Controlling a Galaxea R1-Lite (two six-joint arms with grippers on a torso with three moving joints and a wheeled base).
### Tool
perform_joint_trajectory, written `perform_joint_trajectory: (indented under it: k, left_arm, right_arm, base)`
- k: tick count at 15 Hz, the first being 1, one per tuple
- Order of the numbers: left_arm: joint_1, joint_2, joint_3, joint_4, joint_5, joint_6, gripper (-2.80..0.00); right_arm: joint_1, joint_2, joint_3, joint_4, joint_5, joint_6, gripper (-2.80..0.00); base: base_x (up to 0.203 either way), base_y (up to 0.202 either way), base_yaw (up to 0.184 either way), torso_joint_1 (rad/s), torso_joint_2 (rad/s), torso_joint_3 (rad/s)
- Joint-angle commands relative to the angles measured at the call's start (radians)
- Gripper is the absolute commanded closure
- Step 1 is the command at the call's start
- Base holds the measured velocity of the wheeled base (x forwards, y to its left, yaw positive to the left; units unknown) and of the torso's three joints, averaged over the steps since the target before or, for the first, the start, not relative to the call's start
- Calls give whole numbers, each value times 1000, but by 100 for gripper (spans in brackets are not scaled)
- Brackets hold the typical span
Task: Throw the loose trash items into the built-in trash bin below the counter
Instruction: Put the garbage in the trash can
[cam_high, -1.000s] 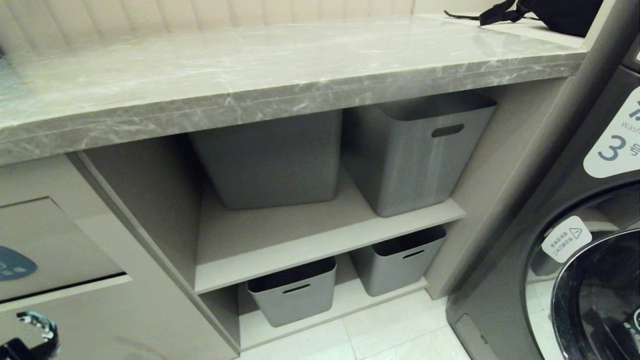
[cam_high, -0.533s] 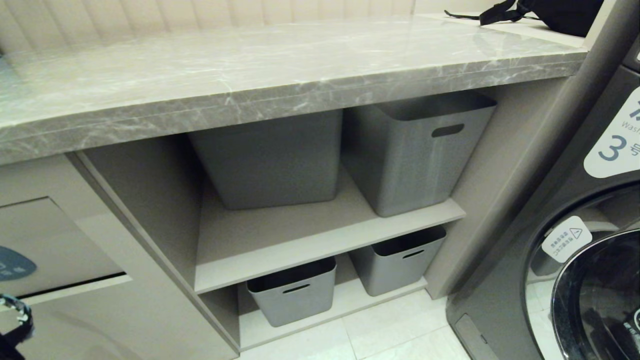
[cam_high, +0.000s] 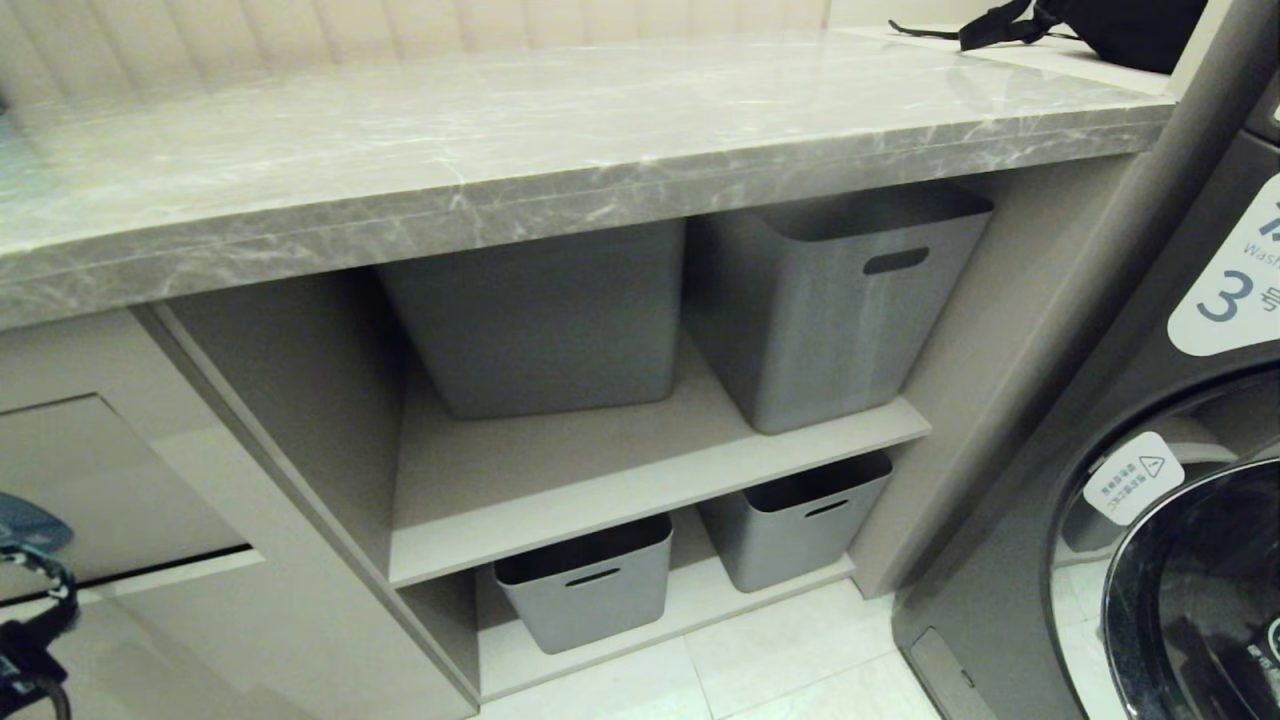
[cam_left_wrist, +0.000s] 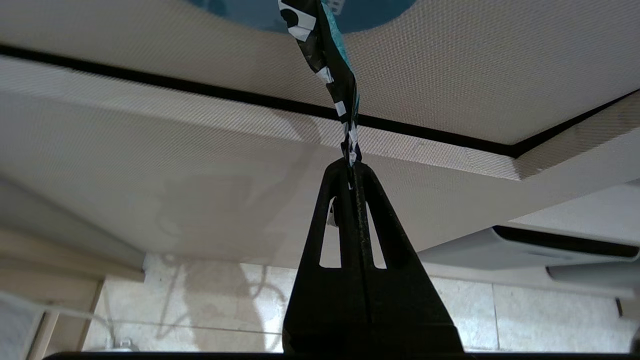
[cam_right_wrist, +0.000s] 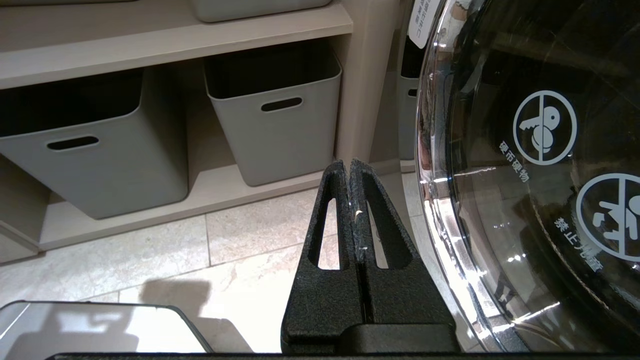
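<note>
A: Left gripper (cam_left_wrist: 353, 167) is pinched tight on a turquoise trash scrap (cam_left_wrist: 330, 70), I see it right up at the built-in trash bin (cam_left_wrist: 450, 75). Scrap sticks out past the fingertips, edge-on, dark and white markings on it, its far end over the blue sticker (cam_left_wrist: 380, 12).

B: Touching the flap?

A: Can't tell from the wrist view. In the head view only a bit of that gripper (cam_high: 30, 610) shows at the lower left edge, just under the sticker (cam_high: 25, 520). Dark gap (cam_high: 150, 575) runs along the flap's lower edge.

B: Right side?

A: Right gripper (cam_right_wrist: 349, 167) has fingers pressed together, most likely holding something thin, hanging low above the floor tiles (cam_right_wrist: 150, 260) beside the washing machine door (cam_right_wrist: 525, 175).

B: What's around?

A: Counter (cam_high: 600, 130) overhead, a black bag (cam_high: 1100, 25) at its far right end. Open shelves to the right of the bin: two large grey tubs (cam_high: 830, 300) on the upper shelf (cam_high: 600, 470), two small grey tubs (cam_high: 590, 585) below. Washer (cam_high: 1150, 480) at far right. Nothing stands between the scrap and the flap; the second scrap isn't anywhere I can see.
</note>
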Motion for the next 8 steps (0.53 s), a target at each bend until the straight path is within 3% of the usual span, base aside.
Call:
perform_joint_trajectory:
  k: [1,4,8]
  left_arm:
    - [-18,142,-10,-53,-27,18,0]
    - [-63,272,-105,-121,-79,63,0]
    - [-102,376,-229,-133,-103,71,0]
  right_arm:
    - [0,0,0,1,1,0,0]
    - [0,0,0,1,1,0,0]
    - [0,0,0,0,1,0,0]
  base:
    - [0,0,0,0,0,0]
    - [0,0,0,0,0,0]
    - [0,0,0,0,0,0]
